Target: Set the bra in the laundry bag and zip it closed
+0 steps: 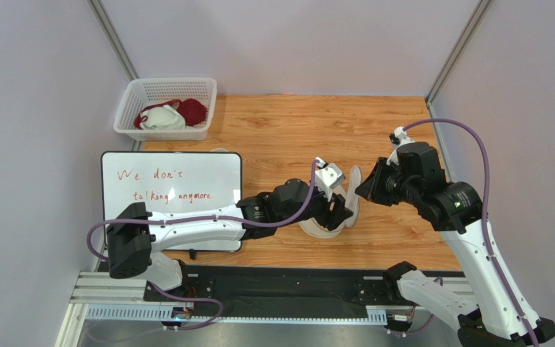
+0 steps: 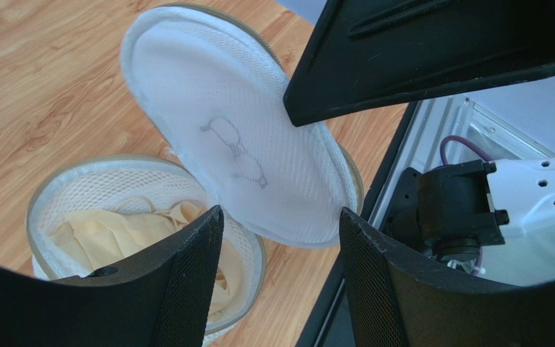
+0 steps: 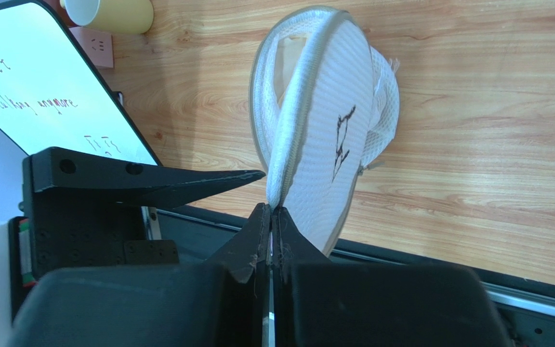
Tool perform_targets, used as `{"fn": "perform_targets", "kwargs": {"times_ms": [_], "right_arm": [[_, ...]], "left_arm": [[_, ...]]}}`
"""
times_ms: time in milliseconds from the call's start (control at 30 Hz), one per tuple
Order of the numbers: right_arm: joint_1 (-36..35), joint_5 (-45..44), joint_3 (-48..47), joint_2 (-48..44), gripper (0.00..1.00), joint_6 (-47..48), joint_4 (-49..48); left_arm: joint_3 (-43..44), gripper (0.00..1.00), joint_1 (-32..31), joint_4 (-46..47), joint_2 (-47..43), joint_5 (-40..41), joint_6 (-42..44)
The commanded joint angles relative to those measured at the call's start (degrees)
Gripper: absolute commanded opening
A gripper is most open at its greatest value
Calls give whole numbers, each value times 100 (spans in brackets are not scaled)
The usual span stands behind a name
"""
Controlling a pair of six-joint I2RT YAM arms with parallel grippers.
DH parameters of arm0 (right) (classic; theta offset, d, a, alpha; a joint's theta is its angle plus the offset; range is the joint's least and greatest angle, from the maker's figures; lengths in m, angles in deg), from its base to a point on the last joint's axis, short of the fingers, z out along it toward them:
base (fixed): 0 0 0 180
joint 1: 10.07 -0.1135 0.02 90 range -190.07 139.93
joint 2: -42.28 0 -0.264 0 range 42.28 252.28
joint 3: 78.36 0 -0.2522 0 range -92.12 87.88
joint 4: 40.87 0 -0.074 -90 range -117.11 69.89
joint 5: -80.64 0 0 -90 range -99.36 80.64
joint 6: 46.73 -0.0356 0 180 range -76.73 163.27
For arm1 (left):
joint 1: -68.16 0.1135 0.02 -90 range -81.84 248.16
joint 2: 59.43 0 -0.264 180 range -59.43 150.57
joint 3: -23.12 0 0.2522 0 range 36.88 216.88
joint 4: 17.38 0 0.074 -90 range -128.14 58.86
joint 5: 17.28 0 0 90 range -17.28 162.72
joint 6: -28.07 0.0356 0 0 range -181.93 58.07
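Right end effector (image 3: 272,214): jaws are pressed together on the zipper rim of the one round off-white mesh laundry bag (image 3: 324,130). The pinched half is held up on edge. One small black bra drawing is recorded on its outer face.

Left end effector (image 2: 280,217): its two fingers (image 2: 186,289) are seen apart, with nothing gripped between them. It is positioned just above the bag's lower half, beside the raised half.

Bag: two dome halves are counted, joined along one side and gaping wide, so the zipper is not closed. The lower half is rested on the light wooden desk (image 1: 295,130). One soft pale beige padded bra (image 2: 114,231) is found crumpled inside the lower half, below its rim.

Overhead view: two arms are counted, and both end effectors are brought together at the bag, near the front middle of the desk.

Further out:
- One white whiteboard (image 1: 172,170) with red handwriting is laid at the desk's left edge. The left arm is stretched over its near edge.
- One white plastic lattice basket (image 1: 132,101) is set at the far left corner.
- Two garments are counted in the basket, one dark red garment (image 1: 193,110) and one white garment (image 1: 163,119).
- One yellow cup (image 3: 117,13) is noted beyond the whiteboard, only partly in frame.
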Motion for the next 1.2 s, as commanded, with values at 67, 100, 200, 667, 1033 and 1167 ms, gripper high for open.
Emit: {"fn": "perform_targets", "kwargs": {"times_ms": [67,100,200,667,1033,1167], "right_arm": [[-25,201,63,-59,0,-271,-322],[-25,201,89,-51,0,-297,-330],[-17,122,159,-24,0,-306,-366],[-17,184,283,-41,0,-447,-471],[-25,359,379,-182,0,-517,-576],[-25,228,432,-288,23,-421,-612]], "left_arm": [[170,67,-104,694,198,135,105],[170,67,-104,703,198,74,96],[48,66,-139,799,40,21,44],[548,70,-139,27,382,-489,-123],[487,33,264,-273,506,-391,-492],[4,15,791,219,233,-1270,-1054]]}}
